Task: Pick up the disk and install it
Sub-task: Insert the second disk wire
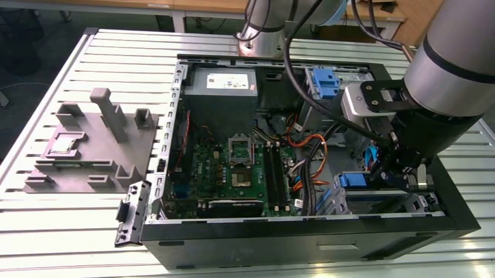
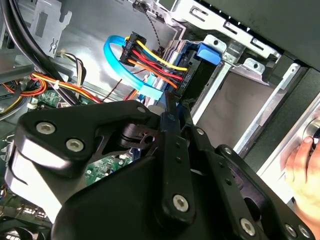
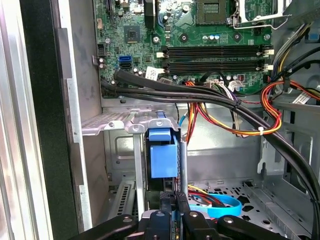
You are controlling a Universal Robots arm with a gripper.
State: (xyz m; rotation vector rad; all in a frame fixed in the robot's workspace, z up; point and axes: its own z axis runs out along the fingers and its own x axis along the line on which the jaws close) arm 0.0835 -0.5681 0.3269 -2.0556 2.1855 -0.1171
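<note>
disk (image 3: 163, 155) mostly hidden in its bay — hand (image 2: 303, 165) cut off by edge

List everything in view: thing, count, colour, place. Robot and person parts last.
computer case: 1, black, open on the slatted table
table: 1, silver slats, under everything
motherboard: 1, green, on the case floor
power-supply box: 1, grey with white label, far corner of the case
disk: 1, blue-bracketed, standing in the drive cage straight ahead of the gripper
bare drive bracket: 1, blue, far side of the case
power cable bundle: 1, red, yellow, orange and black, crossing the case interior
flat data cable: 1, light blue, looping to the disk's connector
fixture block: 1, grey, on the table at the exterior view's left
gripper: 1, black, at the disk's near edge
hand: 1, a person's, beside the case edge
</note>
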